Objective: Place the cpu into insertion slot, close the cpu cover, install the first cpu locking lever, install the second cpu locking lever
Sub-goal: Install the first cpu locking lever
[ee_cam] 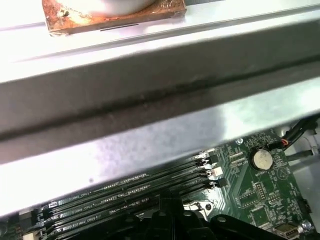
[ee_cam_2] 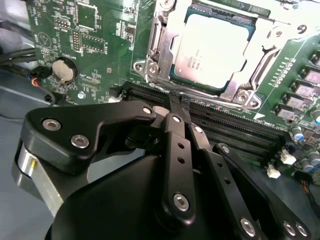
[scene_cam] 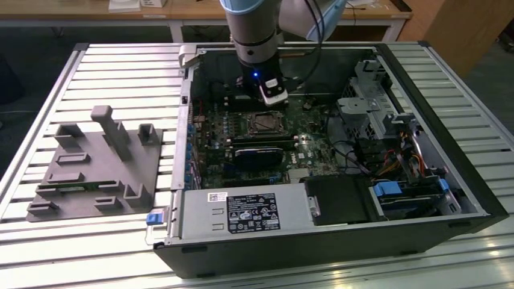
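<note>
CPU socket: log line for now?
cpu: in insertion slot | cover: down over cpu | gripper: shut, empty, over memory slots

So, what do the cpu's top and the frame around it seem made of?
The cpu: pale grey metal, apparently, satin finish; it reflects light softly. The frame around it: bright bare metal, probably steel; sharp glints on its stamped edges.

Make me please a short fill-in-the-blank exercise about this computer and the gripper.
1. The insertion slot already holds the ____.
2. The circuit board around it is ____.
3. The gripper hovers near the slot, fingers ____, holding nothing.
Missing words: cpu, green, shut.
</note>
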`<action>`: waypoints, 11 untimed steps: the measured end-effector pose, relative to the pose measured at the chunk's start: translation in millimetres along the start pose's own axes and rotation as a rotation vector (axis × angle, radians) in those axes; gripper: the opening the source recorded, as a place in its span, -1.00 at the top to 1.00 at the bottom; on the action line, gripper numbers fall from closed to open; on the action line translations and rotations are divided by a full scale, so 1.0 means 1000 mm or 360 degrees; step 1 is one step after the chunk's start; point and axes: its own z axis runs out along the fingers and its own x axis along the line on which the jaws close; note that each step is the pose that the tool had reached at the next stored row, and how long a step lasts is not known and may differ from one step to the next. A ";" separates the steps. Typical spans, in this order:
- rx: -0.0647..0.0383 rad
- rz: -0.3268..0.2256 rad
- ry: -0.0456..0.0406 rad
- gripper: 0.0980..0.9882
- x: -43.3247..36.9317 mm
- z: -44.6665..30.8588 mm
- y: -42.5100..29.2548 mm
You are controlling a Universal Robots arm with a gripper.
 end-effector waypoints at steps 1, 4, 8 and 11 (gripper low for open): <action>0.0000 0.0000 0.0000 0.98 -0.0003 -0.0018 0.0004; 0.0000 0.0000 0.0000 0.98 -0.0010 -0.0063 0.0015; 0.0000 0.0000 0.0000 0.98 -0.0011 -0.0067 0.0017; 0.0001 0.0000 0.0000 0.98 -0.0011 -0.0068 0.0017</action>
